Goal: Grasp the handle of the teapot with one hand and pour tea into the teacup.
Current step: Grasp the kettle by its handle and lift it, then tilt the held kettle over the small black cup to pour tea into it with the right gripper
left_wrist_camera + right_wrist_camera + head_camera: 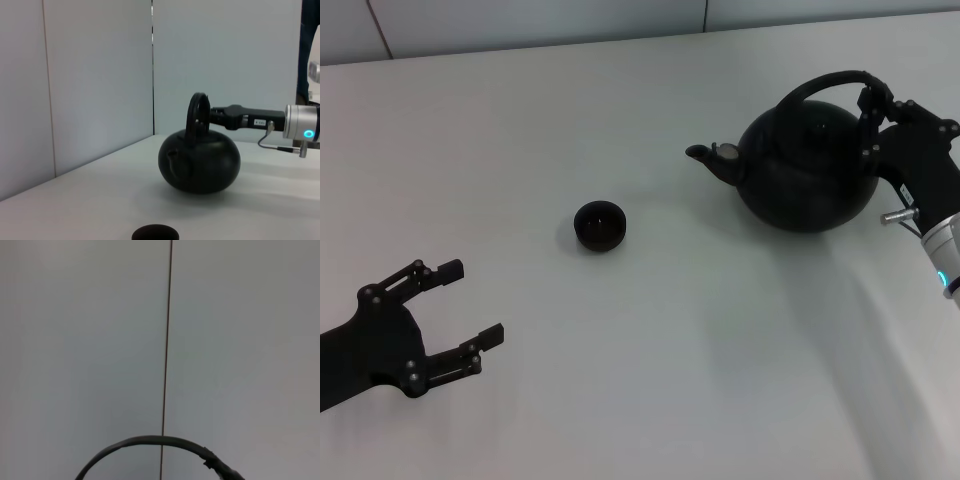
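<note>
**The right gripper has the teapot by its handle**

The right gripper [873, 108] is up at the top of the teapot [807, 168]. Its fingers are squeezed onto the handle [820, 85], at the end of the arch farthest from the spout [702, 154]. In the left wrist view, the right arm reaches in from the side and meets the handle [197, 112] near the top of the loop.

The round black teapot [200, 161] sits just below the right gripper on the white table [670, 380]. It looks like it rests flat on the table, not tipped. The spout points away from the right gripper, toward the teacup [599, 225].

The teacup is small and dark. It stands on the table past the spout, apart from the teapot, and far from the right gripper. It is between the two grippers.

The left gripper [470, 308] is far from the teapot, low over the near side of the table. Its fingers are spread wide and hold nothing. The teacup is a little way in front of it.

The right wrist view shows only the thin curve of the handle [145, 444] and a grey wall [240, 340] behind it.
</note>
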